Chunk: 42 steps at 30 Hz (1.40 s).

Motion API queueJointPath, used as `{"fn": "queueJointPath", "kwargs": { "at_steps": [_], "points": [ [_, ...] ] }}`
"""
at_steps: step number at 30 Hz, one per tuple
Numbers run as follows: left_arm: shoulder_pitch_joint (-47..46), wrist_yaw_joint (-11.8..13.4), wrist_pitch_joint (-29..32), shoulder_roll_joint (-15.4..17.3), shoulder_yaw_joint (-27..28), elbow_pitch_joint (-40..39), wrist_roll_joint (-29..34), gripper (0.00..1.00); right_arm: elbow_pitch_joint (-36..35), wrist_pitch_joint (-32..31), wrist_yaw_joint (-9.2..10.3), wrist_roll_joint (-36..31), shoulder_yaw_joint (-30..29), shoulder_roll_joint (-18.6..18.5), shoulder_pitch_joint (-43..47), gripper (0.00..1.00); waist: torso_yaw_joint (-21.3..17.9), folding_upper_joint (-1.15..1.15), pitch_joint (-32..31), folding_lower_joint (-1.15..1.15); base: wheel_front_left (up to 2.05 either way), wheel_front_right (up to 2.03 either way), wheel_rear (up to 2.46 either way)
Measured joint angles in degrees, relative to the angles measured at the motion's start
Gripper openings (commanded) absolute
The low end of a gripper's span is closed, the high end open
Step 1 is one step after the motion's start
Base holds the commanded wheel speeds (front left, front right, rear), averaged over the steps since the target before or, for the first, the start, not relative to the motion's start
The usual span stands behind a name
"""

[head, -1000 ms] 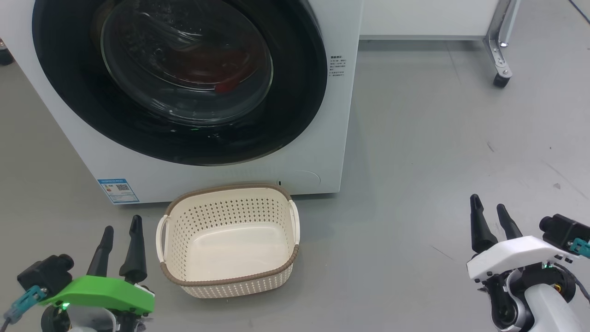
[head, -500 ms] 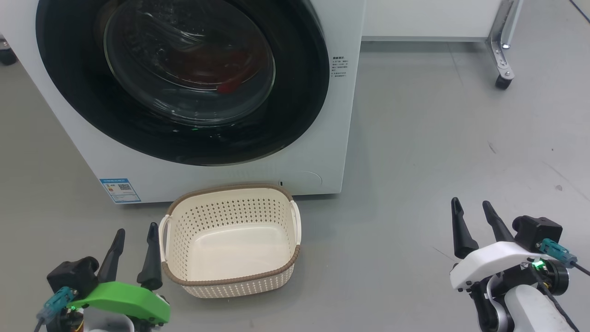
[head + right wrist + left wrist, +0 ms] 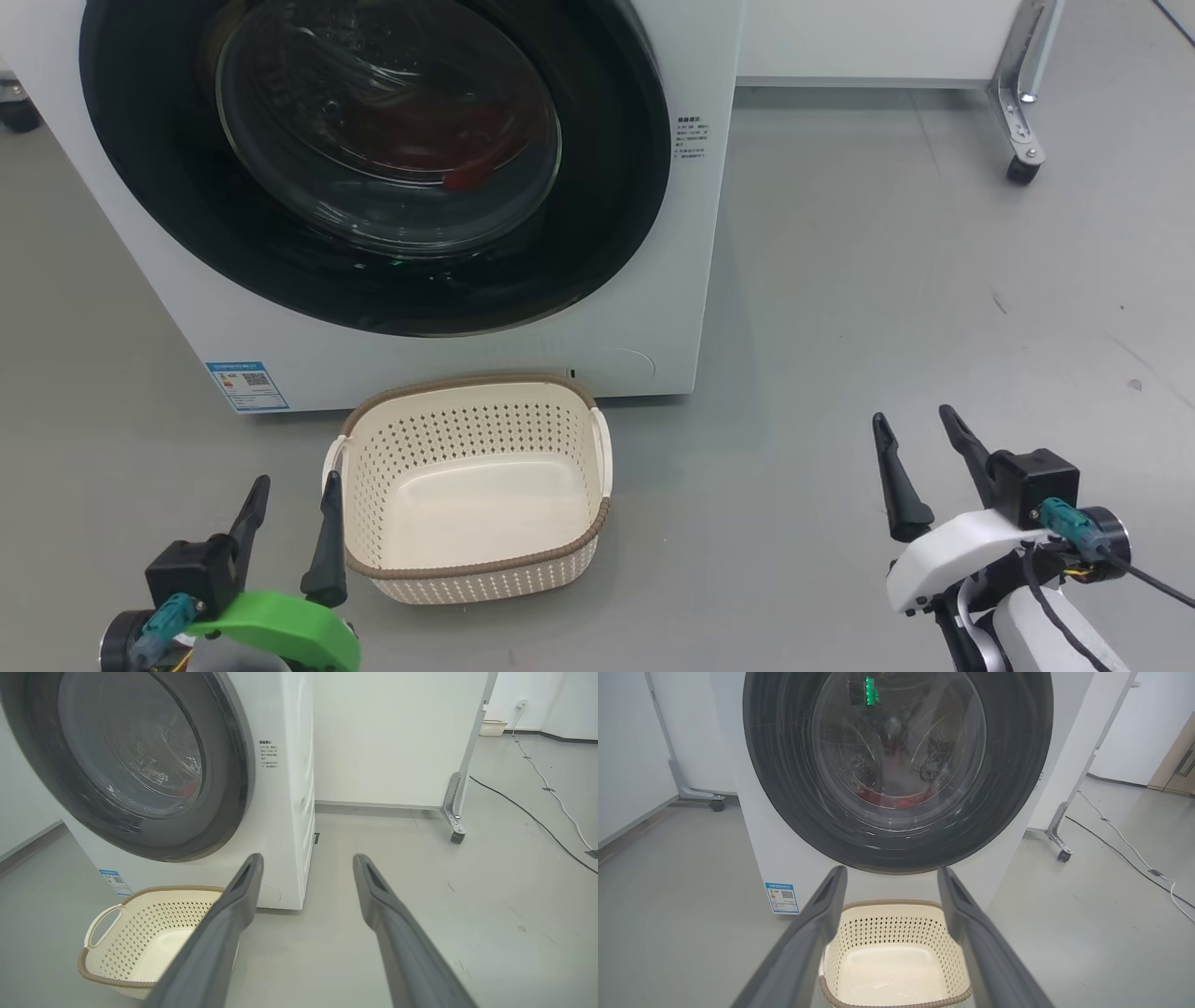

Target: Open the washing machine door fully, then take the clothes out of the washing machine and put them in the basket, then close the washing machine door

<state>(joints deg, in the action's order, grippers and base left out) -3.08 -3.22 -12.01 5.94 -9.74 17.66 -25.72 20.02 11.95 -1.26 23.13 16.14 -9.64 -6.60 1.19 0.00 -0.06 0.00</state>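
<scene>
The white washing machine stands ahead, its round black-rimmed door shut against the front. Through the glass bowl a patch of the red clothes shows inside the drum, also visible in the left wrist view as clothes. The cream basket sits empty on the floor just before the machine. My left gripper is open at the basket's left handle. My right gripper is open over bare floor, well right of the basket. Both hold nothing.
A blue label sits low on the machine's front left. A wheeled metal frame leg stands at the back right beside a white panel. Cables run along the floor far right. Grey floor spreads to the right of the machine.
Both grippers have drawn inward and lower in the head view, the left toward the basket's handle, the right leftward. The picture itself has shifted slightly. Door and basket are unchanged.
</scene>
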Motion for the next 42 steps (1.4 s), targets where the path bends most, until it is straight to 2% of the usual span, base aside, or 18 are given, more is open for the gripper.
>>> {"fn": "queueJointPath", "kwargs": {
  "at_steps": [12, 21, 42],
  "points": [
    [-0.48, 1.43, -2.26, -0.19, -0.51, 2.59, 6.88, 1.00, 0.71, 2.11, 1.34, -7.55, 0.56, 0.02, -0.01, 1.00, 0.28, 0.00, -0.03, 0.00, 0.00, 0.00, 0.00],
    [-0.70, 1.52, -2.26, -1.05, 0.21, 3.32, 6.67, 1.00, 0.60, 2.34, 2.46, -7.66, -1.87, 1.14, 0.04, 1.00, 0.47, 0.00, -0.02, 0.00, 0.00, 0.00, 0.00],
    [-1.86, 1.52, -2.26, -1.46, 1.44, 3.85, 6.67, 1.00, -0.13, 2.35, 2.93, -7.66, -4.91, 3.21, 2.37, 1.00, 1.09, 0.00, 0.18, 0.00, 0.00, 0.00, 0.00]
  ]
}}
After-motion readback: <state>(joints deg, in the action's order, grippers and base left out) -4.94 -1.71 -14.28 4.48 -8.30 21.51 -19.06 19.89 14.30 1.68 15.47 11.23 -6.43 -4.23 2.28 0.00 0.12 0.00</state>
